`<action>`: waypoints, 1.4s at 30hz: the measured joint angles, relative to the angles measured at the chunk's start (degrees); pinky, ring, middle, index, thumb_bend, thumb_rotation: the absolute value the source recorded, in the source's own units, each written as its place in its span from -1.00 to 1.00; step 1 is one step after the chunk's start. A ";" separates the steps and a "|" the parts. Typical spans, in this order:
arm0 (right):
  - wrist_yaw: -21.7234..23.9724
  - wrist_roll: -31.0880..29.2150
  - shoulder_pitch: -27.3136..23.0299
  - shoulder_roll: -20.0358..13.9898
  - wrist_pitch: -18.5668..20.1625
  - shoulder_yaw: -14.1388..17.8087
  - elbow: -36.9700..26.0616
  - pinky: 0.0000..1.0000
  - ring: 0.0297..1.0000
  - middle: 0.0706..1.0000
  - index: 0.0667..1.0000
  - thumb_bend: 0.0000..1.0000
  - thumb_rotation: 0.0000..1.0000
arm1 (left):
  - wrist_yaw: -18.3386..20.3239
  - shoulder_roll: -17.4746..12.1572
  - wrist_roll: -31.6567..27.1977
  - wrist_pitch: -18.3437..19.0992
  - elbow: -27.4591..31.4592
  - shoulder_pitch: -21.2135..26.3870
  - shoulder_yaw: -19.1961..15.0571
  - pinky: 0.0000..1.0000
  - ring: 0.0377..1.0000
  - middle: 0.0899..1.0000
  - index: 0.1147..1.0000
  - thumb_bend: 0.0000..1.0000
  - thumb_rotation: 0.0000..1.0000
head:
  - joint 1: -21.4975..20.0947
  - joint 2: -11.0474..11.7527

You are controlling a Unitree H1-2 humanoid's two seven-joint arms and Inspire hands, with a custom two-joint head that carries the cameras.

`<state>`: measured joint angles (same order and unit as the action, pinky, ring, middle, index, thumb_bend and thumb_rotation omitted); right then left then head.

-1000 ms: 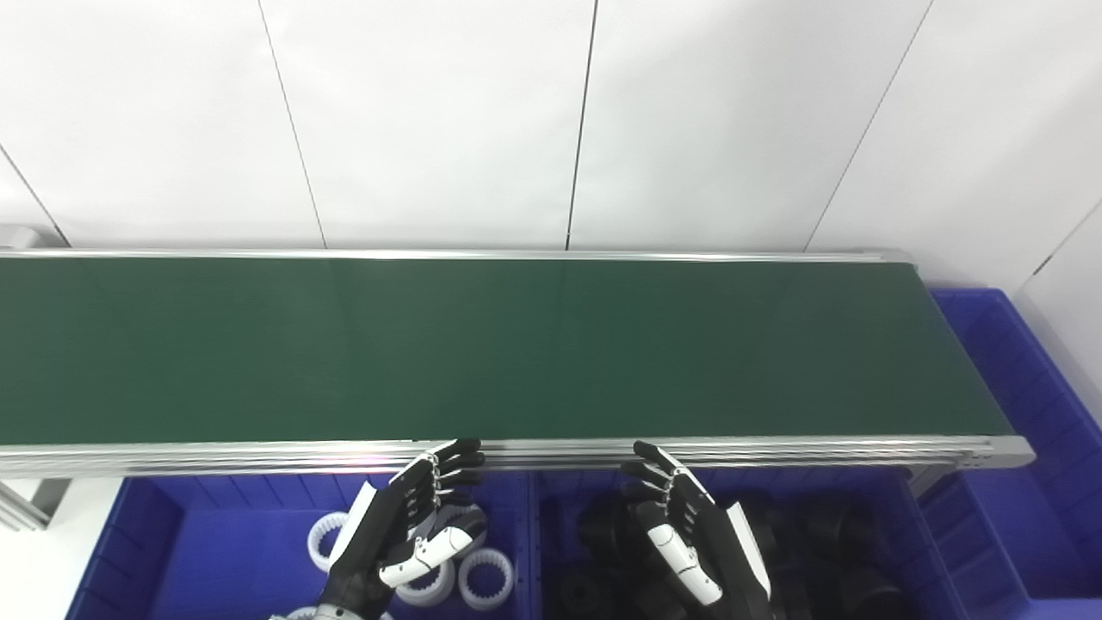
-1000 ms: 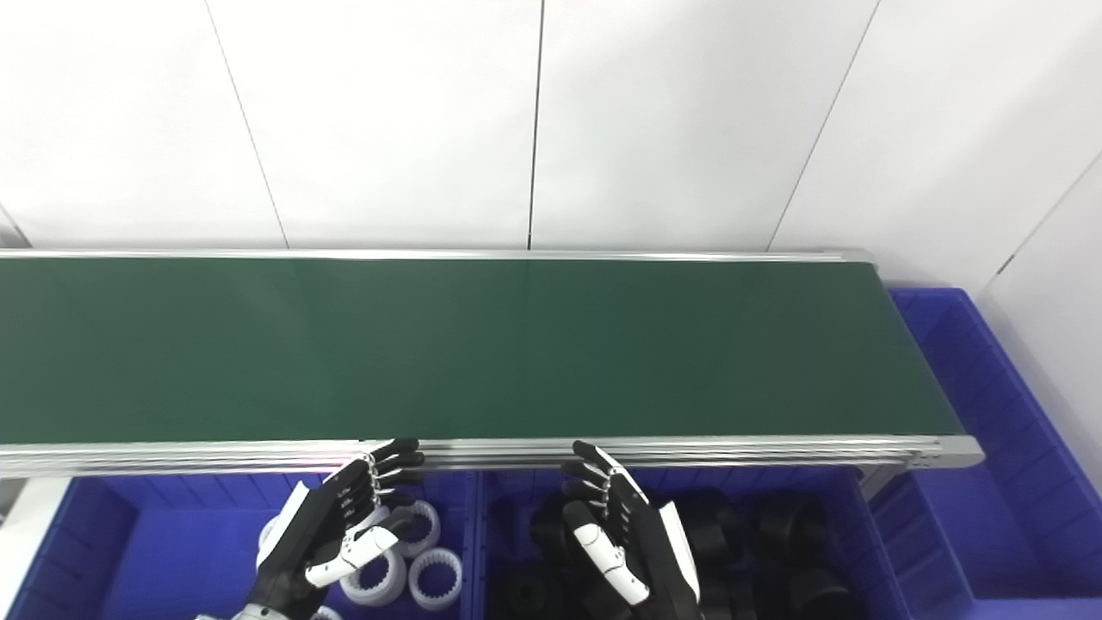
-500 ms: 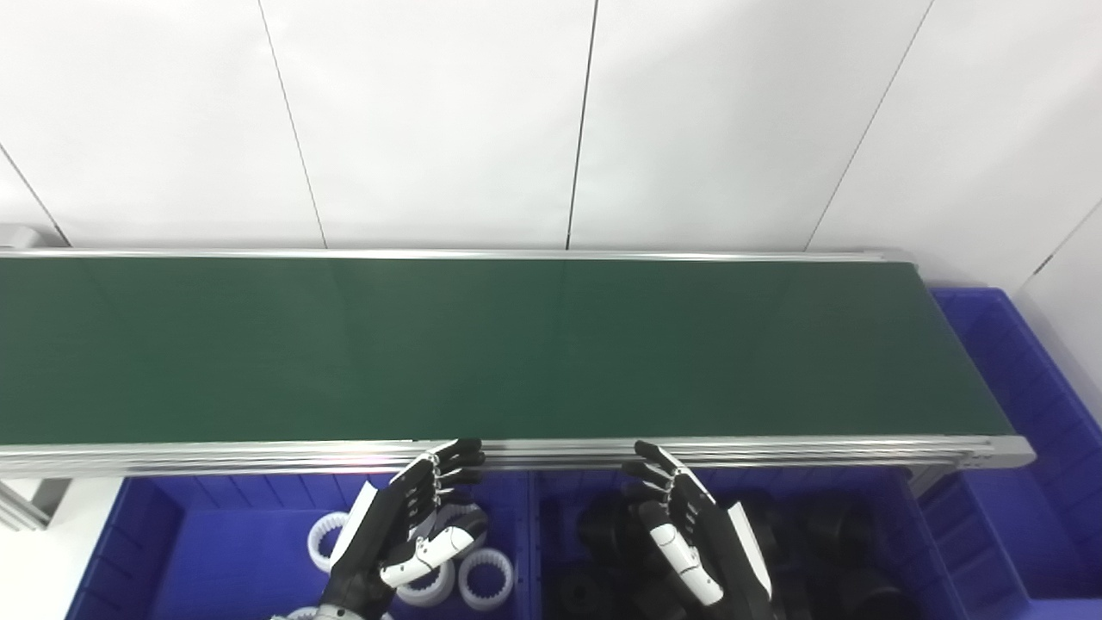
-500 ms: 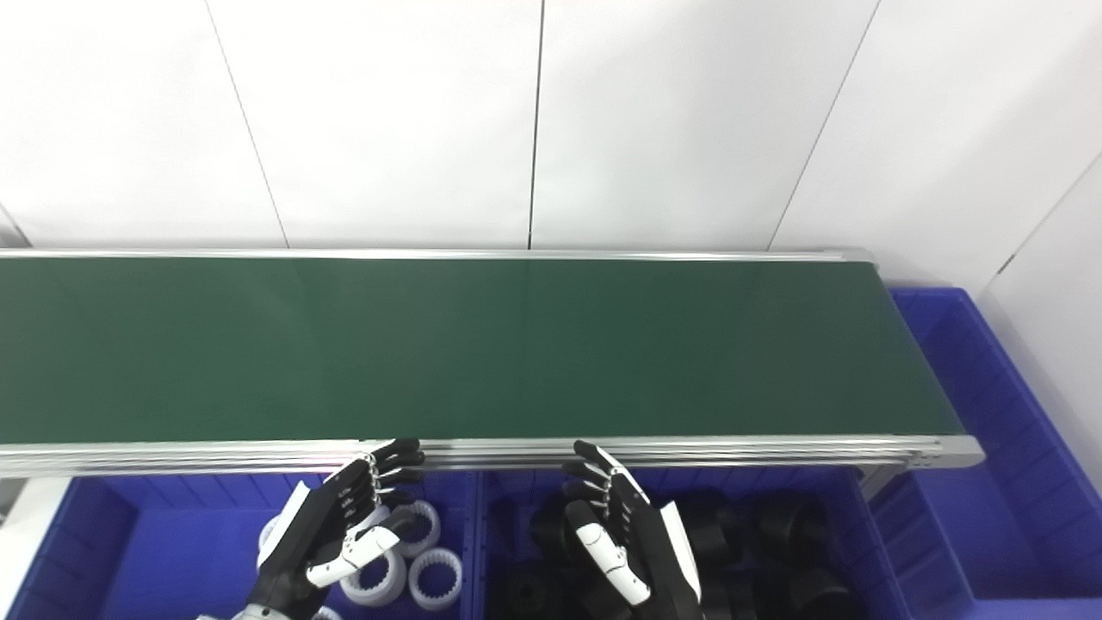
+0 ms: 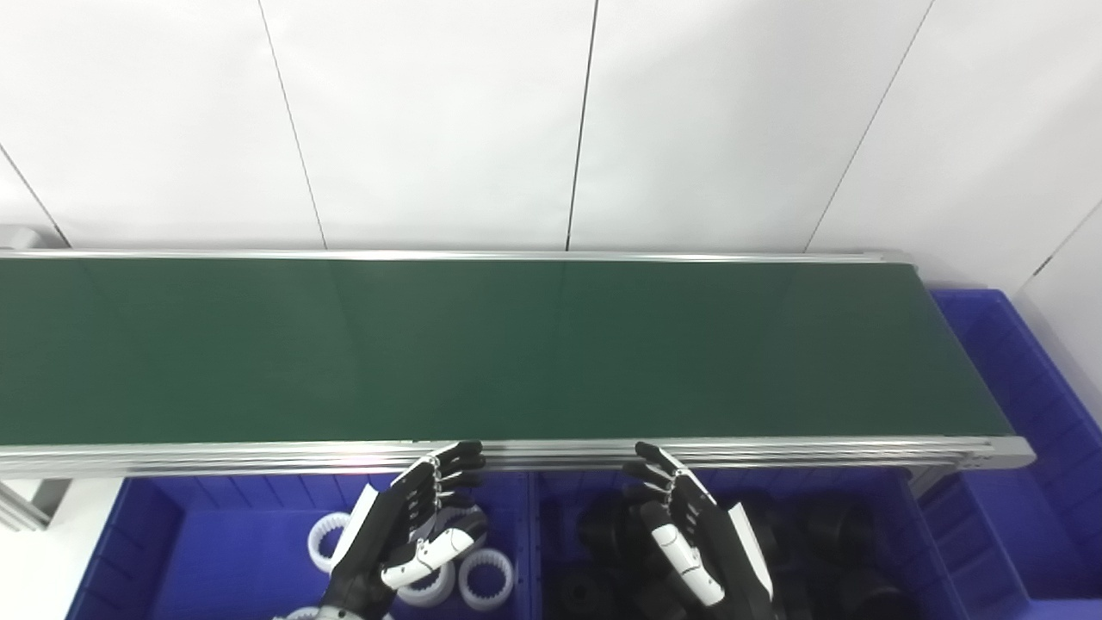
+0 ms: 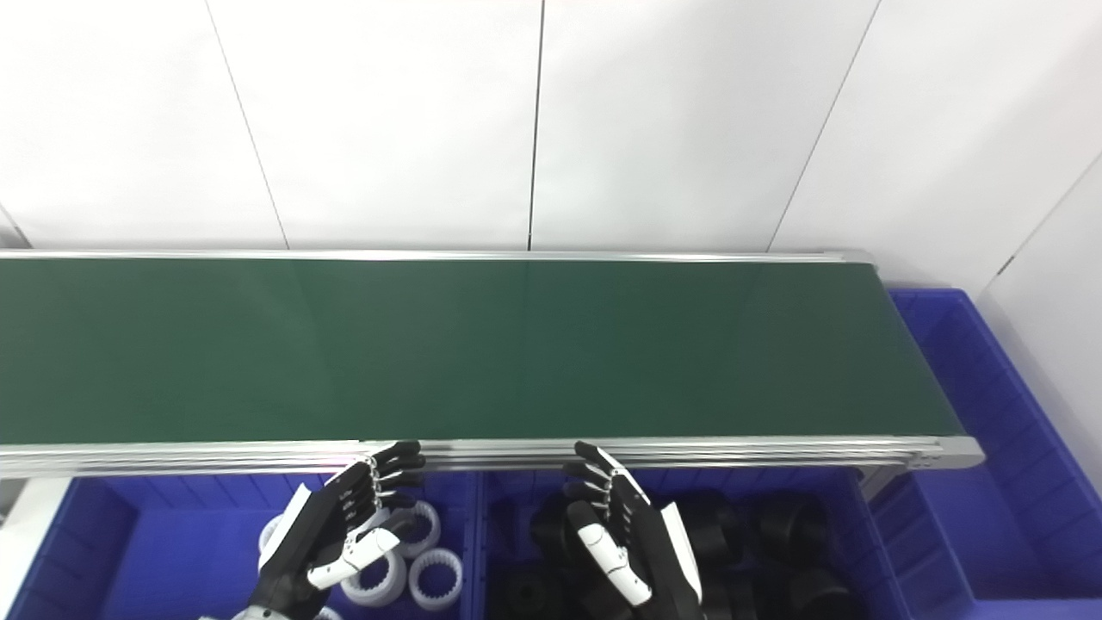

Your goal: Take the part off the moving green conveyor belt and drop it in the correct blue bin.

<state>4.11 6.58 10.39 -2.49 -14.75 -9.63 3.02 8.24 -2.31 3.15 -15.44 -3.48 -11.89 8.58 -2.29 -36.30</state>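
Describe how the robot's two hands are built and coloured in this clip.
Both hands look alike. The left hand and right hand have black segmented fingers with small silvery pins at the joints, a white shell plate on the back, and a thumb with white cover segments. The wrists are black. No cables, sleeves or markings are visible.

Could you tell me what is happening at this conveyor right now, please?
No part shows on the long green conveyor belt. The left robot hand hangs open over the blue plastic bin holding white toothed rings. The right robot hand hangs open over the neighbouring blue bin of black round parts. Neither holds anything.
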 measured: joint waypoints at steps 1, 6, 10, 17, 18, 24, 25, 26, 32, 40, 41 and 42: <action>0.00 0.00 0.00 0.00 0.00 0.00 0.01 0.34 0.49 0.56 0.72 0.20 0.56 | 0.00 0.00 0.00 0.00 0.00 0.00 0.01 0.37 0.49 0.56 0.57 0.48 0.01 | 0.09 0.17; 0.01 -0.02 0.00 -0.01 0.00 0.00 0.04 0.35 0.49 0.56 0.71 0.20 0.55 | 0.00 0.02 0.00 0.00 0.01 0.00 0.03 0.36 0.48 0.55 0.57 0.49 0.01 | 0.26 0.09; 0.02 -0.04 0.00 -0.01 0.00 0.00 0.04 0.34 0.49 0.57 0.71 0.19 0.56 | 0.00 0.04 0.00 0.00 0.01 0.00 0.04 0.36 0.49 0.56 0.57 0.50 0.01 | 0.35 0.09; 0.37 -0.11 0.02 -0.02 0.00 0.00 0.01 0.34 0.49 0.57 0.72 0.18 0.55 | 0.00 0.03 0.00 0.00 0.01 0.00 0.03 0.36 0.49 0.56 0.58 0.48 0.01 | 0.44 0.09; 0.40 -0.12 0.02 -0.03 0.00 0.00 0.01 0.34 0.49 0.57 0.72 0.18 0.55 | 0.00 0.03 0.00 0.00 0.01 0.00 0.03 0.36 0.49 0.56 0.58 0.48 0.01 | 0.44 0.09; 0.52 -0.14 0.03 -0.16 0.00 0.03 0.01 0.34 0.50 0.57 0.72 0.19 0.56 | 0.00 0.03 -0.01 0.00 0.00 0.00 0.04 0.36 0.49 0.56 0.57 0.50 0.01 | 0.61 0.18; 0.53 -0.14 0.03 -0.17 0.00 0.03 0.01 0.34 0.50 0.57 0.72 0.20 0.57 | 0.00 0.04 -0.01 0.00 0.00 0.00 0.04 0.35 0.49 0.56 0.58 0.50 0.01 | 0.70 0.09; 0.54 -0.15 0.03 -0.18 0.00 0.04 0.01 0.34 0.50 0.57 0.72 0.20 0.57 | 0.00 0.03 -0.01 0.00 0.00 0.00 0.05 0.35 0.49 0.56 0.58 0.50 0.02 | 0.62 0.09; 0.62 -0.62 0.03 -0.19 0.00 0.05 0.00 0.35 0.50 0.57 0.72 0.20 0.55 | 0.00 0.05 0.00 0.00 0.00 0.00 0.05 0.35 0.49 0.56 0.58 0.50 0.02 | 0.62 0.09; 0.64 -0.73 0.03 -0.20 0.00 0.07 -0.01 0.35 0.50 0.57 0.72 0.19 0.54 | 0.01 0.05 -0.01 0.00 0.00 -0.01 0.10 0.33 0.48 0.56 0.58 0.49 0.02 | 0.79 0.18; 0.63 -0.72 0.04 -0.21 0.00 0.08 -0.01 0.35 0.50 0.57 0.72 0.17 0.55 | 0.01 0.05 -0.01 0.00 0.00 -0.01 0.10 0.33 0.48 0.56 0.58 0.49 0.01 | 0.97 0.26; 0.64 -0.71 0.03 -0.21 0.00 0.07 -0.01 0.35 0.50 0.57 0.72 0.16 0.55 | 0.01 0.05 -0.01 0.00 0.00 -0.01 0.10 0.33 0.48 0.56 0.58 0.49 0.01 | 0.97 0.26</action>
<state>4.74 5.87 10.43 -2.71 -14.75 -9.56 3.02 8.25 -2.26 3.14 -15.45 -3.48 -11.90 8.69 -1.32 -36.04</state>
